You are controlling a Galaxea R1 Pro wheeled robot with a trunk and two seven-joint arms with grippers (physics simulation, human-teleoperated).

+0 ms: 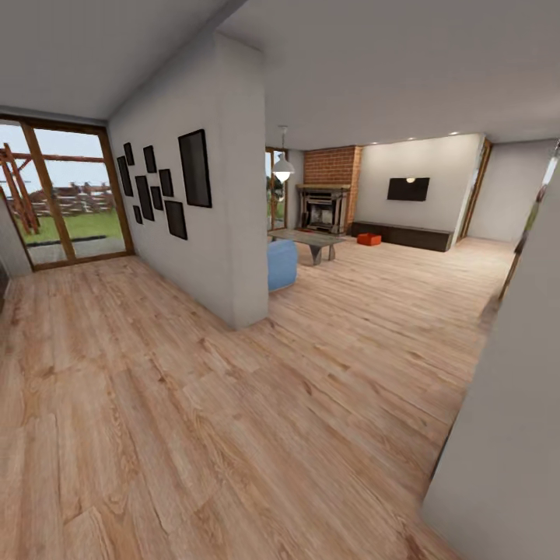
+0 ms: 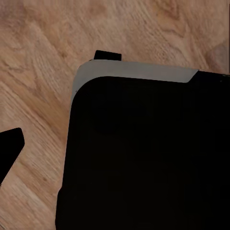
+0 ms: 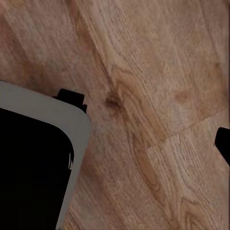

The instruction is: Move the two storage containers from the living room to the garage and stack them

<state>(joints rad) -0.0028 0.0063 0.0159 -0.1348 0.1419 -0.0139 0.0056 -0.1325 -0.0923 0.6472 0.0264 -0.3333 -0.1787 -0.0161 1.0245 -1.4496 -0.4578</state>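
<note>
Head view took in a wide run of light wood plank floor in the foreground, with a pale wall edge crowding the near right side. Beyond it, a white partition wall stood left of centre, hung with a cluster of black picture frames. To its left, glazed doors looked out on grass and a timber fence. Past the partition, the end of a blue sofa showed beside a low coffee table, under a white pendant lamp. At the far end of the living room stood a brick column with a fireplace, a wall-mounted black TV and a long dark wood cabinet. A small red-orange storage container sat on the planks just in front of the cabinet's left end, well away from the robot; whether it was one bin or two together could not be told at that range. Left wrist view showed a dark, grey-edged robot body over the planks, with one black fingertip at the frame's edge; right wrist view showed another fingertip over the same floor. Neither pincer's spread could be judged, and nothing was seen in either grasp.
</note>
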